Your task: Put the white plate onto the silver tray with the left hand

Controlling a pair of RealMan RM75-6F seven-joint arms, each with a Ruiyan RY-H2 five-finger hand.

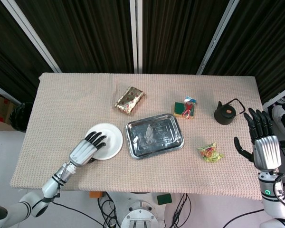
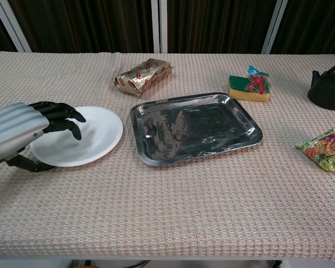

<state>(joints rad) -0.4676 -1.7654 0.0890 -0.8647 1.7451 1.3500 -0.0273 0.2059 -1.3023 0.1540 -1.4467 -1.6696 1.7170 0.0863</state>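
Covering the table (image 1: 61,95) is a beige cloth, with the tray (image 2: 195,127) at its middle. Just left of the tray lies the plate (image 2: 95,139), its near-left edge held by the left hand (image 2: 22,134), fingers over the rim and thumb under. Far right, the right hand (image 1: 262,140) hovers with fingers spread, holding nothing, near a black teapot (image 1: 225,113).

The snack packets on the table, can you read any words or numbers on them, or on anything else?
No text is readable.
Gold packet: red marks, too blurred to read.
Green and red packet: print too small.
Yellow-green packet: print too blurred.
White plate, silver tray, black teapot: no writing seen.
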